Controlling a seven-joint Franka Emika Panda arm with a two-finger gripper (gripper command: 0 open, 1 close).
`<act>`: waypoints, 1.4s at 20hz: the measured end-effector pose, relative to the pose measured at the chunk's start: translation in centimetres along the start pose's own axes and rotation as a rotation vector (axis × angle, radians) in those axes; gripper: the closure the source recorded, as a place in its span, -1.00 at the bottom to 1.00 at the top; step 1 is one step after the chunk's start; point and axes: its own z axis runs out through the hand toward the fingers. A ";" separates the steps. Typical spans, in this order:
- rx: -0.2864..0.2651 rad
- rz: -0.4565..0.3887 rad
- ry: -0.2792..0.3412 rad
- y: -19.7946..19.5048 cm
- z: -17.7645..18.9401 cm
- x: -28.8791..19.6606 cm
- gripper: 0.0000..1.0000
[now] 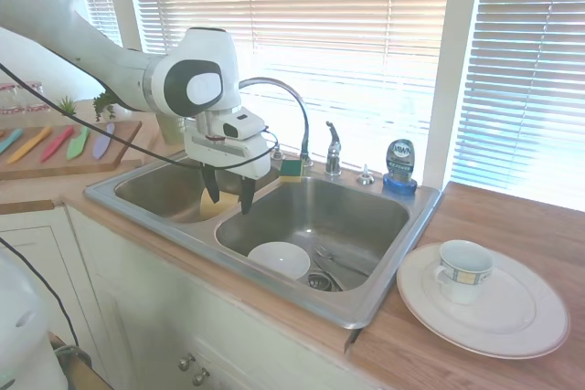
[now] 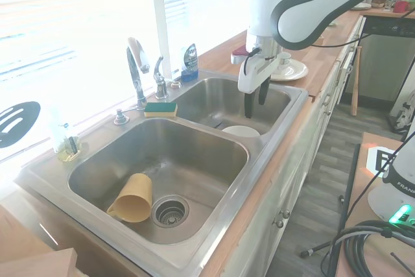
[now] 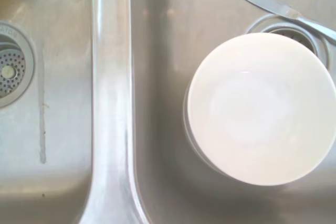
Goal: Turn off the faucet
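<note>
- Pincer (image 1: pixel 229 196): released, fingers spread, empty, hanging over the sink (image 1: pixel 384 294) divider.
- Faucet (image 1: pixel 285 98): mounted behind the divider; lever handle (image 1: pixel 333 151) upright, well apart from the pincer.
- White bowl (image 3: pixel 261 108): in basin.

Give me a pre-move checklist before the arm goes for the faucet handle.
1. Gripper open and empty: ok.
2. Short upright chrome lever handle unobstructed: ok.
3. Gripper at the handle: not ok; it hangs over the divider between the steel basins.
4. Tall arched chrome spout out of the approach path: cannot tell.
5. Water running: no.
6. Green-and-yellow sponge and blue dish-soap bottle flank the handle, apart from it: ok.
</note>
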 end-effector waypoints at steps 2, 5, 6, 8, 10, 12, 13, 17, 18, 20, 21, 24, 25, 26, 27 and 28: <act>-0.001 -0.006 -0.002 0.0 0.0 0.0 -1.00; -0.006 -0.014 -0.004 0.2 0.1 0.1 1.00; -0.006 -0.014 -0.005 0.3 0.2 0.2 1.00; -0.008 -0.014 -0.007 0.4 0.3 0.2 1.00; -0.007 -0.014 -0.008 0.5 0.3 0.3 1.00; -0.006 -0.013 -0.008 0.6 0.3 0.3 1.00; -0.006 -0.012 -0.008 0.6 0.3 0.3 1.00; -0.004 -0.011 -0.006 0.6 0.2 0.4 1.00; -0.004 -0.012 -0.005 0.6 0.2 0.4 1.00; -0.004 -0.012 -0.004 0.6 0.2 0.4 1.00; -0.004 -0.013 -0.004 0.6 0.2 0.4 1.00; -0.004 -0.013 -0.003 0.6 0.2 0.4 1.00; -0.003 -0.013 -0.002 0.6 0.1 0.4 1.00; -0.002 -0.013 -0.002 0.6 0.1 0.4 1.00; -0.002 -0.013 -0.001 0.6 0.1 0.4 1.00; -0.002 -0.013 -0.001 0.6 0.1 0.4 1.00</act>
